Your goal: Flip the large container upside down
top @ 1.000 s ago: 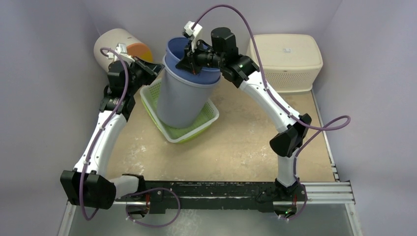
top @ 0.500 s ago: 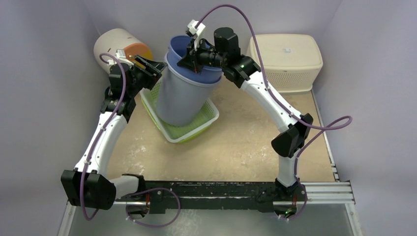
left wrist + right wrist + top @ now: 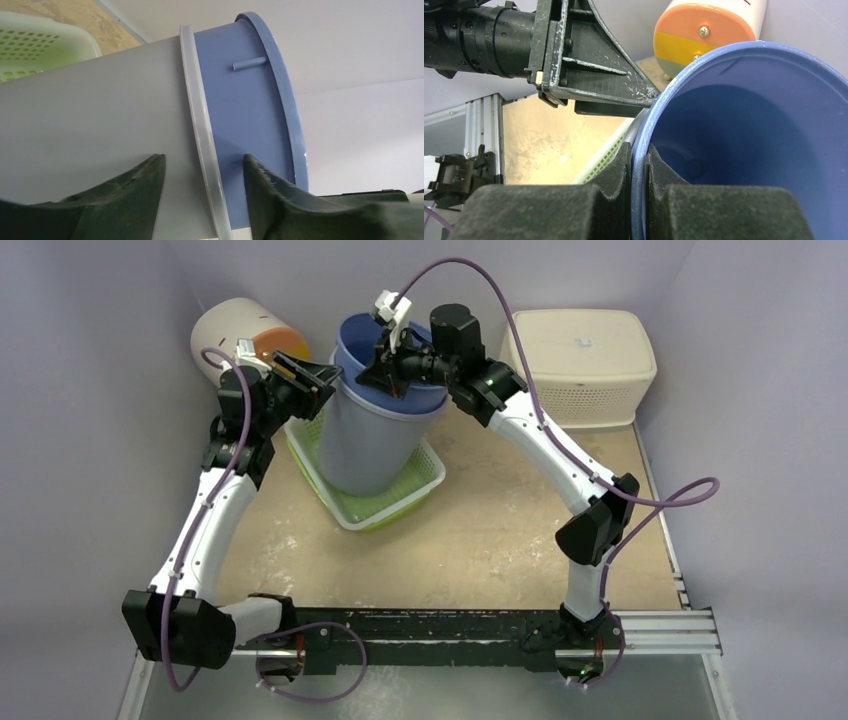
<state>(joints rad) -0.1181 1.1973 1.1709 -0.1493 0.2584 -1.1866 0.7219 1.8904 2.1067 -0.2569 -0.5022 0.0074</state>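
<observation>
The large container is a tall grey bin (image 3: pixel 362 445) with a blue bin (image 3: pixel 352 338) nested inside it. It stands tilted in a green basket (image 3: pixel 400 502), mouth up. My right gripper (image 3: pixel 386 368) is shut on the blue rim (image 3: pixel 684 70), one finger inside and one outside; the right wrist view shows the gripper (image 3: pixel 639 148) pinching it. My left gripper (image 3: pixel 322 374) is open against the container's left side. In the left wrist view, that gripper (image 3: pixel 203 158) straddles the grey bin's pale rim (image 3: pixel 192 90), one fingertip on grey wall, one on blue wall (image 3: pixel 240 100).
A cream cylinder with an orange end (image 3: pixel 240 332) lies at the back left, close behind the left gripper. A cream lidded box (image 3: pixel 580 352) sits at the back right. Purple walls close in the back and sides.
The left gripper has opened and come in against the container's side at the rim. The right gripper keeps its hold on the blue rim and has shifted slightly left.
</observation>
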